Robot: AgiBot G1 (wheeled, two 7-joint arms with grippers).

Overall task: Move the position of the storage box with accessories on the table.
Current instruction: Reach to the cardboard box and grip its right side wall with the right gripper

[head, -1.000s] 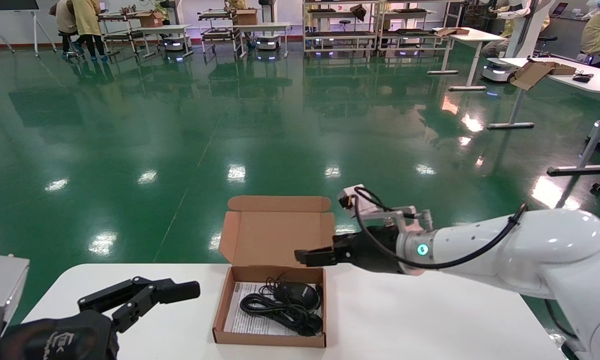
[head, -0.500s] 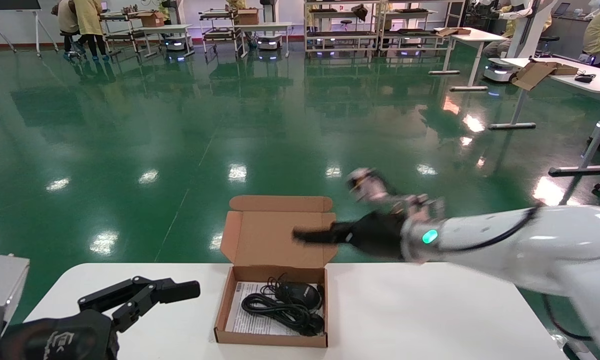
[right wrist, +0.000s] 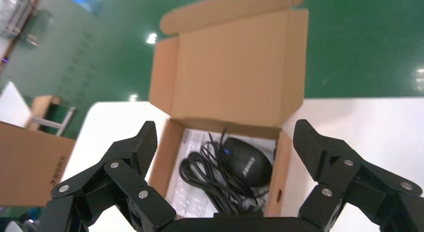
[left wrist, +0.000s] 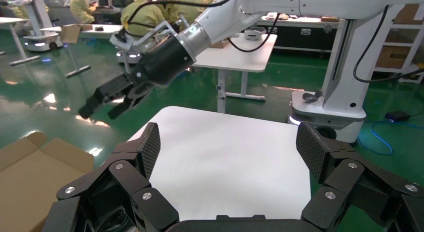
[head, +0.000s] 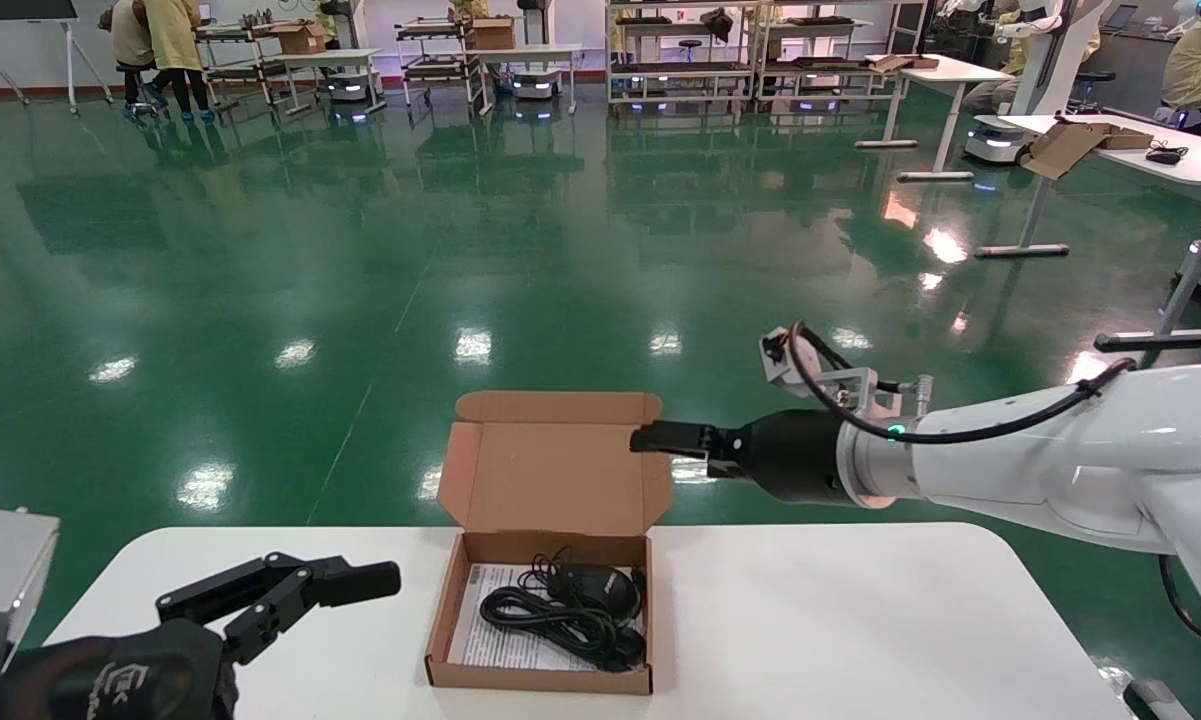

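We see the left gripper (head: pixel 290 590) cut off by the lower left corner of the head view, its arm out of frame. The white sheet (head: pixel 505 630) lies partly under the mouse (head: pixel 595 590) and cable (head: pixel 550 620), its print too small to read. The table (head: pixel 810 620) runs off the bottom edge. In the left wrist view, the storage box (left wrist: pixel 30 182) is cropped at the left edge.
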